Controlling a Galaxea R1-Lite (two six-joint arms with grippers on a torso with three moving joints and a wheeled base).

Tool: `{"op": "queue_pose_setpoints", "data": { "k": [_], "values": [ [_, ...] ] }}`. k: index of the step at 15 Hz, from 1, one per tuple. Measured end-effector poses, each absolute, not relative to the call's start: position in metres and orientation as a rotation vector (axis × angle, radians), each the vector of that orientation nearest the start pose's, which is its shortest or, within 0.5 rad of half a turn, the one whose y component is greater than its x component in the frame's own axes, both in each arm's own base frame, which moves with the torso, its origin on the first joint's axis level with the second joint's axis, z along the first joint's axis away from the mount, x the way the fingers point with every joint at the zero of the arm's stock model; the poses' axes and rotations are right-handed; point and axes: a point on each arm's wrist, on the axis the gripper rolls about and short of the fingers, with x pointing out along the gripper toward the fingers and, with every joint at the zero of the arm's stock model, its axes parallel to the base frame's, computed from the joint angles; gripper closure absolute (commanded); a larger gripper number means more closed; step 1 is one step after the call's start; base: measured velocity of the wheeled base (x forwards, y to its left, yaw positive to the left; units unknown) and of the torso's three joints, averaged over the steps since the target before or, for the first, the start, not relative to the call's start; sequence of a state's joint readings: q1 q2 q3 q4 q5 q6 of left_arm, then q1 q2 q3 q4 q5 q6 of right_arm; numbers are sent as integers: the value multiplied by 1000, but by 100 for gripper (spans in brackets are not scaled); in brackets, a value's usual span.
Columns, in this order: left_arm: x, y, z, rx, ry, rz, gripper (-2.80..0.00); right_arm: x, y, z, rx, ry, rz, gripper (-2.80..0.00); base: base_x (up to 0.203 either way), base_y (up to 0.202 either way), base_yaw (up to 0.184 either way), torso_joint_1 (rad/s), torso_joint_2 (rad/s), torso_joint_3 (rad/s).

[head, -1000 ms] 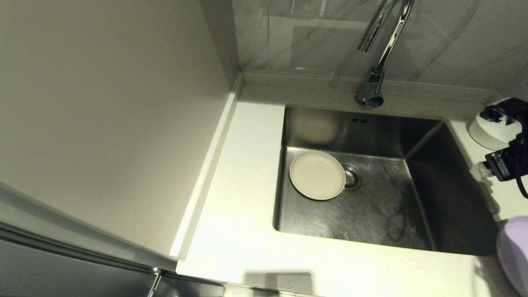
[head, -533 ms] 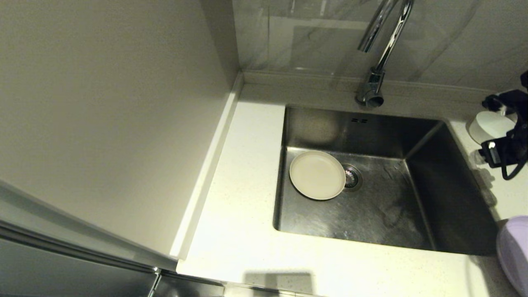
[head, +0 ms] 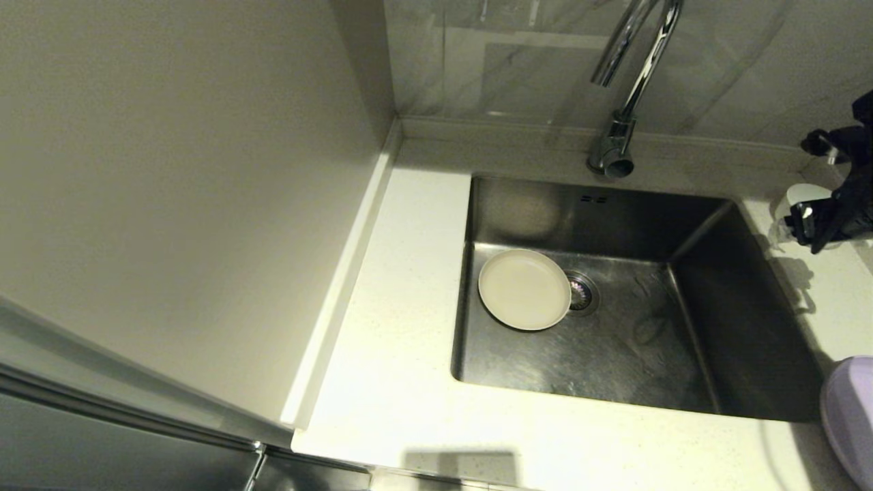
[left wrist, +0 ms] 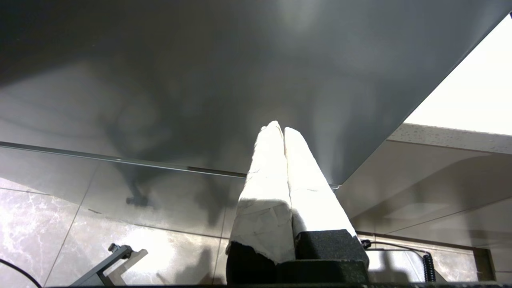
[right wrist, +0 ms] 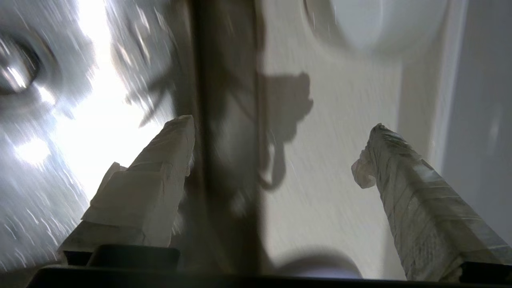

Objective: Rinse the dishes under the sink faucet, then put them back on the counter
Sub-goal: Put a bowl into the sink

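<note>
- Head view: the pale speckled table [head: 389, 382] wraps round a steel sink [head: 634, 354] set in a corner, a plain wall on the left and marbled tiles behind. The cream plate [head: 524, 289] lies flat on the sink floor, touching the drain strainer [head: 580, 293]. The chrome faucet [head: 624, 82] rises behind the basin. At the right edge the right pincer [head: 808, 228] hangs over the table just in front of the white bowl [head: 798, 198]; the lilac plate [head: 849, 416] sits at the lower right corner.
- Left wrist view: the left pincer [left wrist: 280, 132], its taped fingers pressed together and empty, points at a dark panel above marbled floor tiles.
- Right wrist view: the right pincer [right wrist: 280, 128] is spread wide, holding nothing, astride the sink's rim; the white bowl [right wrist: 372, 20] lies beyond on the table.
</note>
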State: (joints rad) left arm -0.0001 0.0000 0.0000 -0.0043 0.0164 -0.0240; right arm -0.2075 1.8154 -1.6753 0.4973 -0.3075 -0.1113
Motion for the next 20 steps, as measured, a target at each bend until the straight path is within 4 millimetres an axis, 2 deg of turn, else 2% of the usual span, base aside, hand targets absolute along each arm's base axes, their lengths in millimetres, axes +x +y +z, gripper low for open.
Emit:
{"op": "queue_pose_setpoints", "data": {
  "k": [3,5,7,10,16,17,18,20],
  "values": [
    [-23,0,76,-24,-4,16,0,368,-89,288,-182,533,-451,-280,0,0,0,0,0,0],
    [-23,0,76,-24,-4,16,0,391,-110,288,-261,465,-445,-280,0,0,0,0,0,0],
    [-23,0,76,-24,-4,16,0,405,-137,279,-333,438,-474,-280,0,0,0,0,0,0],
    [-23,0,76,-24,-4,16,0,418,-166,260,-377,437,-480,-280,0,0,0,0,0,0],
    [-23,0,76,-24,-4,16,0,427,-173,241,-360,454,-413,-280,0,0,0,0,0,0],
    [-23,0,76,-24,-4,16,0,428,-173,240,-360,456,-413,-97,0,0,0,0,0,0],
    [-23,0,76,-24,-4,16,0,428,-173,240,-360,457,-411,0,0,0,0,0,0,0],
    [-23,0,76,-24,-4,16,0,428,-173,239,-359,457,-405,0,0,0,0,0,0,0]
  ]
}}
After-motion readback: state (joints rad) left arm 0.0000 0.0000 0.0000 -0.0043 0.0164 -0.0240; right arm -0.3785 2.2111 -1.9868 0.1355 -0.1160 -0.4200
